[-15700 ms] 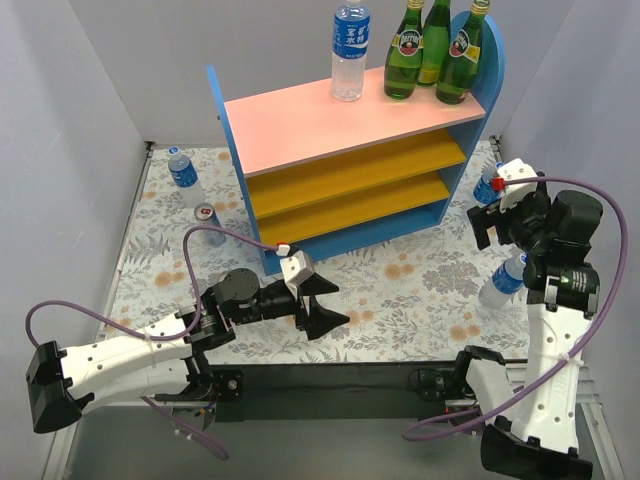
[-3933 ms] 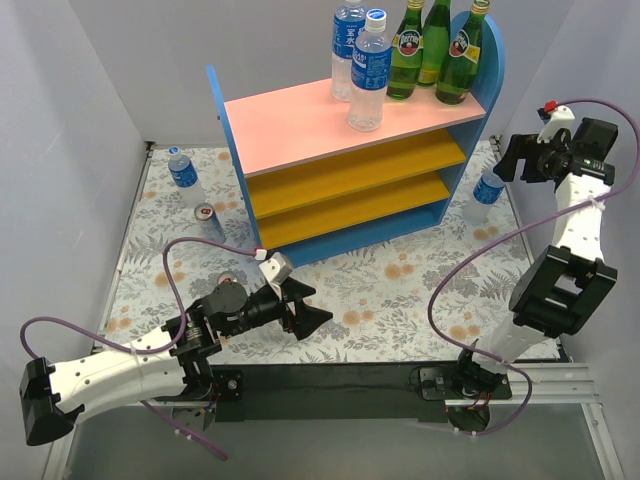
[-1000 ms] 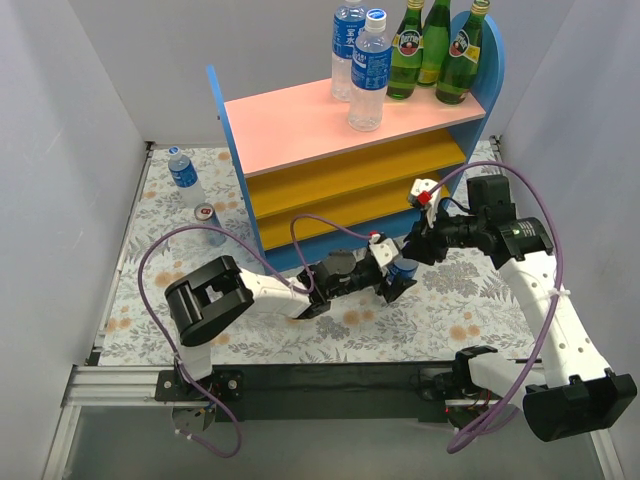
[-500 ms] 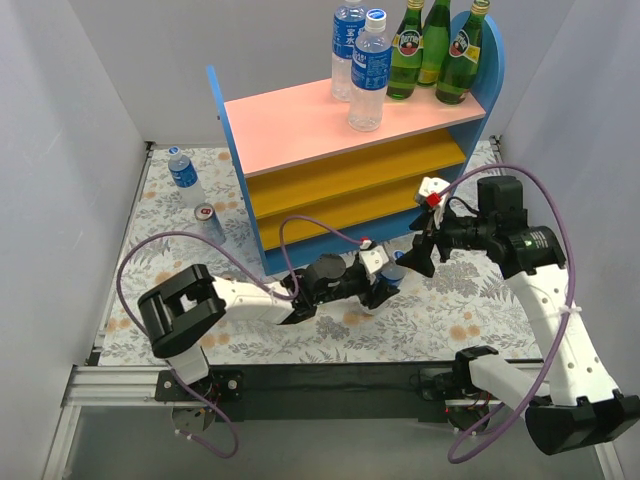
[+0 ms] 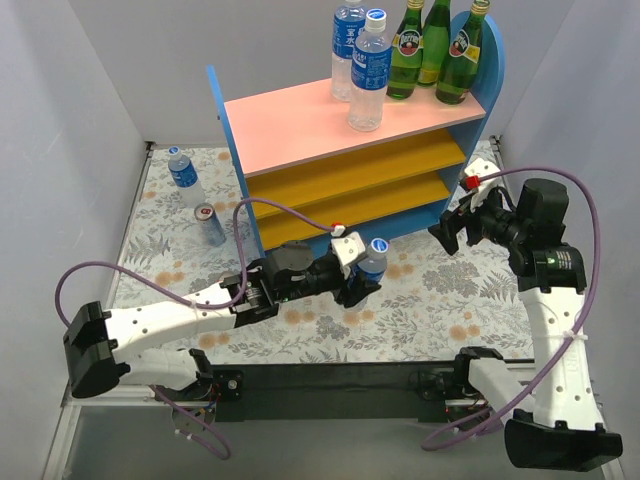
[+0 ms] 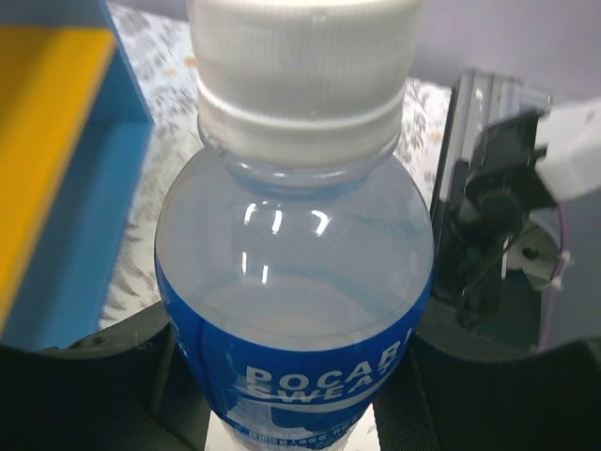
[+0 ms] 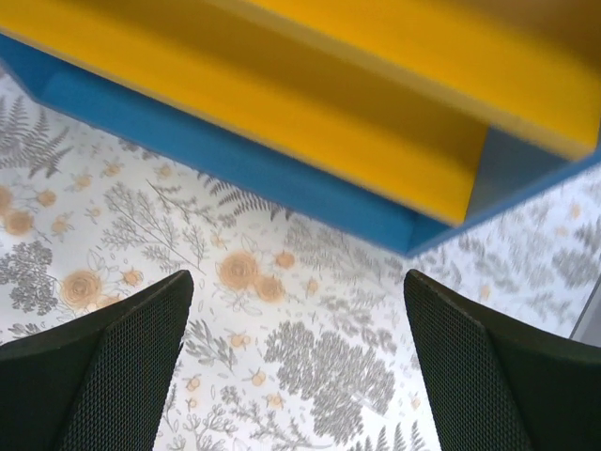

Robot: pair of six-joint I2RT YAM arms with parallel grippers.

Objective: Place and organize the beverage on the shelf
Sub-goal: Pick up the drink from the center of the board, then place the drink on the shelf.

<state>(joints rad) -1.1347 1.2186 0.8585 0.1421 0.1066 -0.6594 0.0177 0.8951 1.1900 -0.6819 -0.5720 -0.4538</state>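
Left gripper (image 5: 360,286) has a clear plastic bottle (image 5: 371,260) pinched at its label. It's upright, at 6 o'clock of the shelf (image 5: 228,125), just short of the blue bottom edge; whether its base touches the flowered cloth (image 5: 440,300) I cannot tell. Close up on the left wrist view: black fingers (image 6: 75,395) press both sides of the blue label, which reads POCARI SWEAT in white under a pale ribbed cap.

Right gripper (image 5: 455,238) hangs at 4 o'clock of the shelf, near the right side panel but apart from it. Its fingers (image 7: 103,376) are spread wide with only cloth showing between them. Open cloth lies between the two grippers.

On the pink top board, two blue-labelled bottles (image 5: 368,72) stand near the middle and three green glass bottles (image 5: 436,45) at the 1 o'clock corner, labels too small to read. At 9 o'clock, by the left wall, another bottle (image 5: 185,175) and a can (image 5: 209,225) stand on the cloth.
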